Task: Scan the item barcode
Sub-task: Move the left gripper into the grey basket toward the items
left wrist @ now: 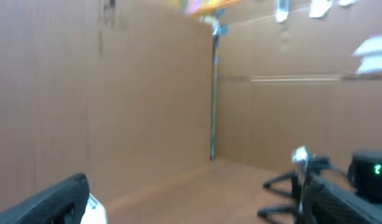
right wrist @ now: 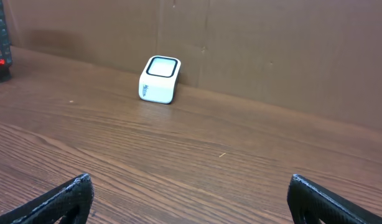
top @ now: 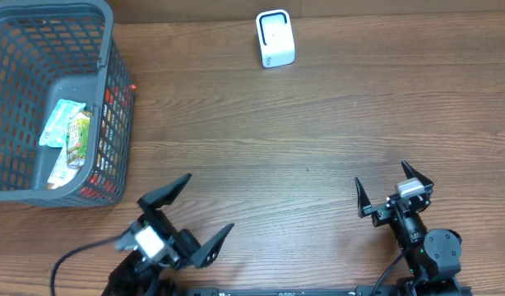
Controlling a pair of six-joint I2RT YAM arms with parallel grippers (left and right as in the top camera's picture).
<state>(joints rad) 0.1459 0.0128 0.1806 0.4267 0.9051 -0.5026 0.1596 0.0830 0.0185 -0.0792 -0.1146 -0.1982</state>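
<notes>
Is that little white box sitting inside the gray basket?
No, the white box stands on the wooden table near the back wall, well apart from the basket at the left.

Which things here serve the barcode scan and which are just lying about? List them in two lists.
For the job:
- packets to scan
- white scanner
- left claw, open
- right claw, open

Just there:
- grey basket, only holding the packets
- cardboard wall behind the table
- black cable by the left arm
</notes>
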